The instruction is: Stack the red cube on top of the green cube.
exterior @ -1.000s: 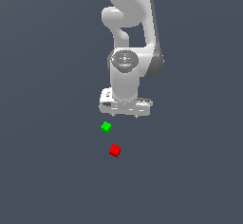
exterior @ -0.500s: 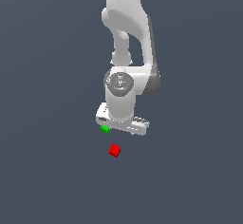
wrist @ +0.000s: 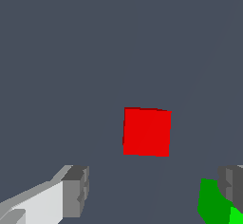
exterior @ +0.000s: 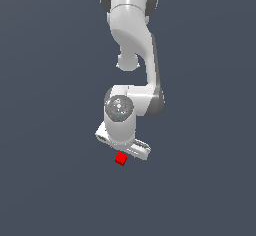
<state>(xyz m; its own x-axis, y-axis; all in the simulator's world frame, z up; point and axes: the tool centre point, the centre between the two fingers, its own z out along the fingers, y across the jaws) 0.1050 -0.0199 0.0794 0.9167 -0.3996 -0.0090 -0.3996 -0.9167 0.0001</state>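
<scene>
The red cube [exterior: 120, 158] lies on the dark floor just below the gripper [exterior: 123, 147] in the exterior view. In the wrist view the red cube [wrist: 147, 132] lies ahead of the open gripper [wrist: 154, 190], apart from both fingers [wrist: 76, 190]. The green cube [wrist: 213, 203] shows in the wrist view beside the other finger, partly covered by it. In the exterior view the green cube is hidden behind the hand. The gripper is open and holds nothing.
The white arm [exterior: 132, 45] rises above the hand. The floor [exterior: 50, 180] is plain dark grey, with nothing else on it in view.
The hand has come down and towards the red cube. It now covers the green cube in the exterior view. Neither cube has moved.
</scene>
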